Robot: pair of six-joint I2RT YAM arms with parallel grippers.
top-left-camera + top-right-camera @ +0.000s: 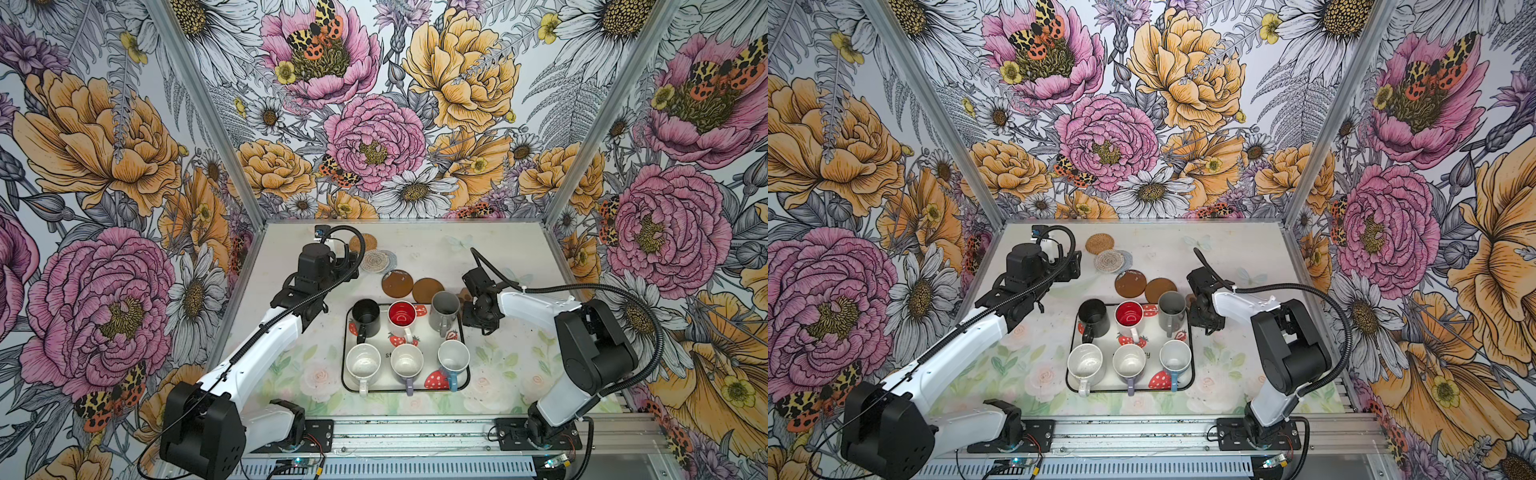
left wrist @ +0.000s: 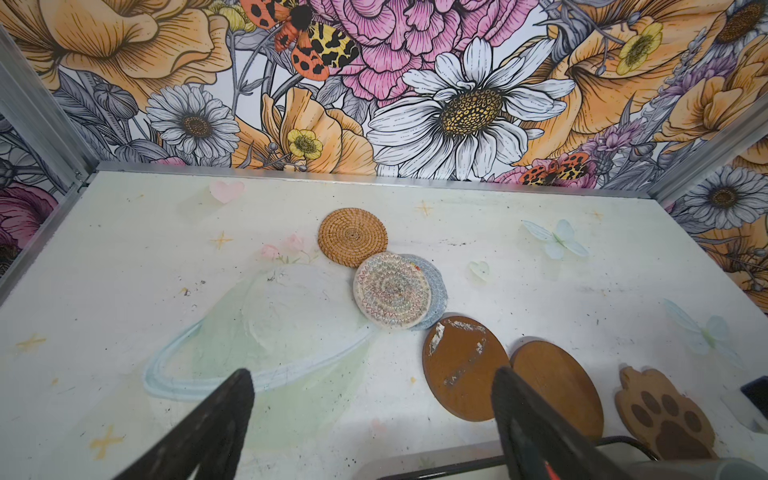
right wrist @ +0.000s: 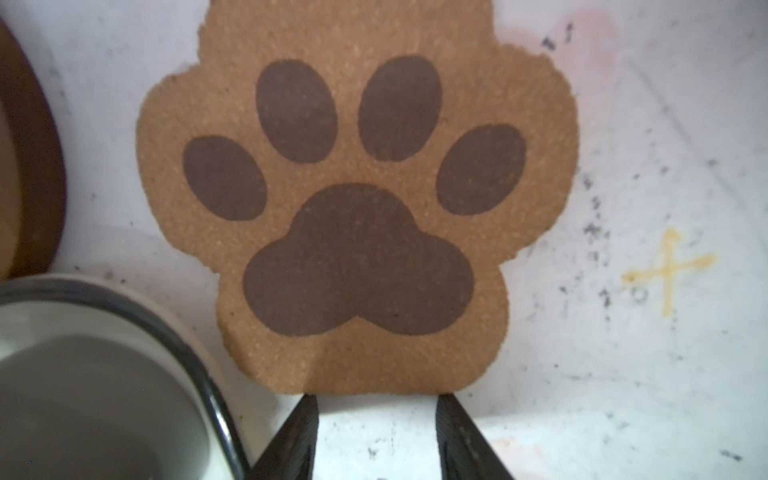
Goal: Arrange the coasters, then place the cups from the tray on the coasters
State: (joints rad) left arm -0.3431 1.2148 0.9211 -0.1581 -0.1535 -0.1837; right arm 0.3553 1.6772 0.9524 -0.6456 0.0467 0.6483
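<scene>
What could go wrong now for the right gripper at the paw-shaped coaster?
The right gripper is at the edge of the flat tan paw-shaped coaster, which may slide instead of lifting. The grey mug stands close beside the gripper, which could knock it. The cream woven round coaster overlaps the grey-blue woven one; both may move together.

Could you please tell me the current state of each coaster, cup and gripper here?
Rattan coaster: flat, bare.
Cream coaster: partly over the grey-blue coaster.
Scuffed brown coaster: flat, bare.
Plain brown coaster: flat, bare.
Paw coaster: flat, bare.
Black cup: upright on the tray.
Red-lined cup: same.
Grey cup: same.
White cup: same.
Lilac cup: same.
Blue cup: same.
Left gripper: open, empty.
Right gripper: open, fingers at the paw coaster's edge.
</scene>
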